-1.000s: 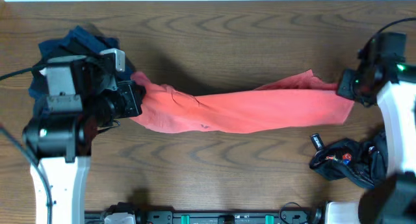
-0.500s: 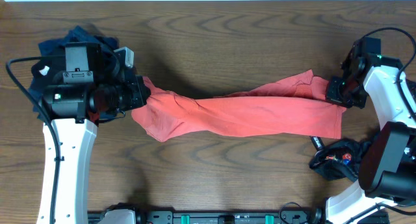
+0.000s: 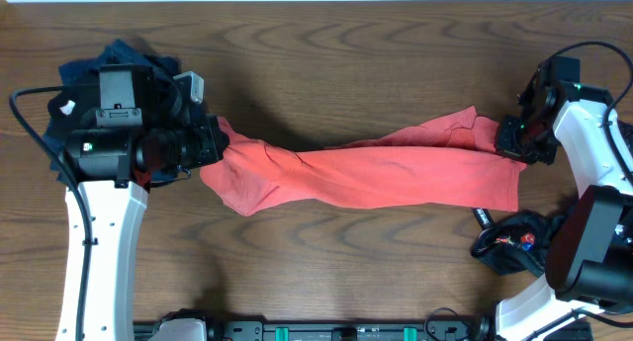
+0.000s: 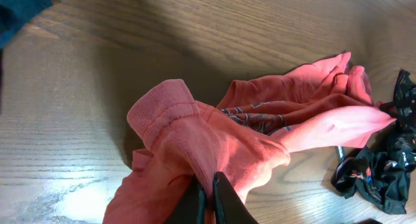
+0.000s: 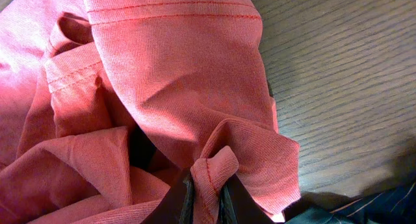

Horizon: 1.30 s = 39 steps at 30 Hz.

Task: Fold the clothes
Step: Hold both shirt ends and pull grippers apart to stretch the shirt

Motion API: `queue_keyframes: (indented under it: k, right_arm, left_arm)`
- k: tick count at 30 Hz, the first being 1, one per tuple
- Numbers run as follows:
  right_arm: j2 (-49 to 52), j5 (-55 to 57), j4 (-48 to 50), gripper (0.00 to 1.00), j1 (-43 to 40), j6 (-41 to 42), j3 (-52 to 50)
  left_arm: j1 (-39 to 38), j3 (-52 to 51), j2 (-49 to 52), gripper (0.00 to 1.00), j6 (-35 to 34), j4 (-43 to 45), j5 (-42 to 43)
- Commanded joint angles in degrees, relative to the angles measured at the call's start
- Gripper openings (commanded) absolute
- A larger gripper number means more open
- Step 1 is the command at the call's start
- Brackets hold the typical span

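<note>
Both jaws clamp ends of the red shirt [image 3: 376, 173], stretched ropelike (creased, bunched) across the wooden counter [image 3: 346, 64].

The coral-red T-shirt [image 3: 376, 173] lies stretched as one long, crumpled band across the middle of the frame, from left to right. Its left end is bunched and pinched between the left fingers [image 4: 225, 201], and its right end is gathered between the right fingers [image 5: 177, 199]. Red stitched hems show at both ends, and a piece of dark lettering [image 4: 250, 120] shows in a fold. A heap of navy shirts [image 3: 129, 56] lies on the bench in the upper left. A crumpled black jersey [image 3: 514, 247] with red marks lies in the lower right, just beside the T-shirt's lower corner.
</note>
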Motion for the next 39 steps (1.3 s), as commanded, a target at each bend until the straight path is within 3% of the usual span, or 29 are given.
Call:
queue_keyframes:
  k: [1, 12, 21, 27, 39]
  right_arm:
    - [0.3, -0.4, 0.1, 0.13, -0.7, -0.6, 0.4]
    - [0.2, -3.6, -0.1, 0.15, -0.7, -0.7, 0.4]
    - [-0.4, -4.3, -0.1, 0.27, -0.7, -0.7, 0.4]
    - [-0.4, -4.3, -0.5, 0.19, -0.7, -0.7, 0.4]
    - [-2.1, -4.3, -3.8, 0.21, -0.7, -0.6, 0.5]
  left_arm:
    - [0.3, 0.0, -0.2, 0.06, 1.2, 0.1, 0.2]
    - [0.3, 0.0, -0.2, 0.06, 1.4, 0.1, 0.2]
    - [0.3, 0.0, -0.2, 0.06, 1.4, 0.1, 0.2]
    - [0.3, 0.0, -0.2, 0.06, 1.4, 0.1, 0.2]
    - [0.3, 0.0, -0.2, 0.06, 1.4, 0.1, 0.2]
